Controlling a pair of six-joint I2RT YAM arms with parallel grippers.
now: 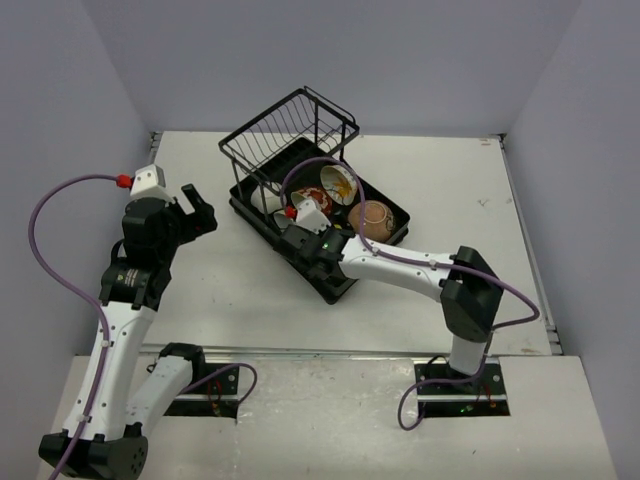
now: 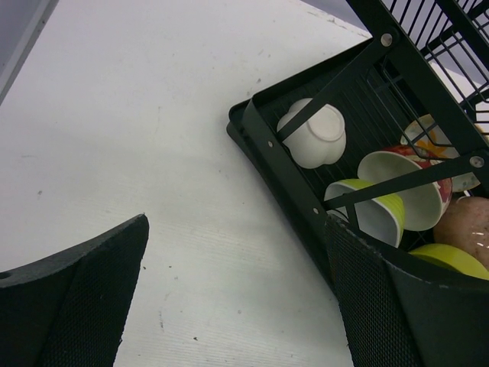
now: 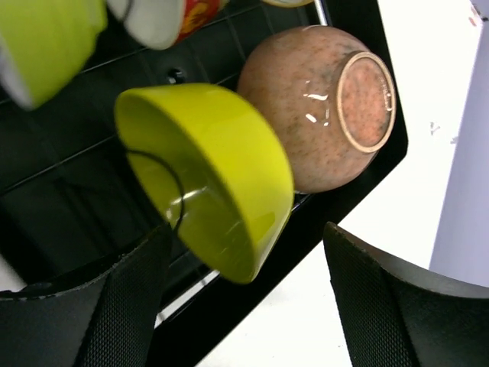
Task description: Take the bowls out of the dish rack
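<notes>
1. Lime-green glazed bowl (image 3: 221,176) lies tipped on its side in the black dish rack (image 1: 250,218), just beside the larger speckled tan-brown bowl (image 3: 321,107), whose foot ring faces the wrist camera.
2. Reaching into the tray, the right gripper (image 3: 246,237) is spread wide. Its fingers stand on either side of that green bowl's lower rim, and as far as the wrist view shows they are not pinching it.
3. Over the bare white counter (image 1: 240,300), to the left of the rack and apart from it, hangs the left gripper (image 1: 198,208), also spread and holding nothing.
4. Under the raised wire basket end sit the rest:
   - a plain white scalloped bowl (image 2: 313,134), upside down;
   - a second lime-green bowl with a white inside (image 2: 374,210);
   - a white bowl with a red outside (image 2: 409,187);
   - behind them, a white bowl with an orange pattern (image 1: 338,183).
5. No bowl shows on the counter in any view, so the unloading looks to be at its very start. All six are left to move, and the tipped green one seems to be the first pick.
</notes>
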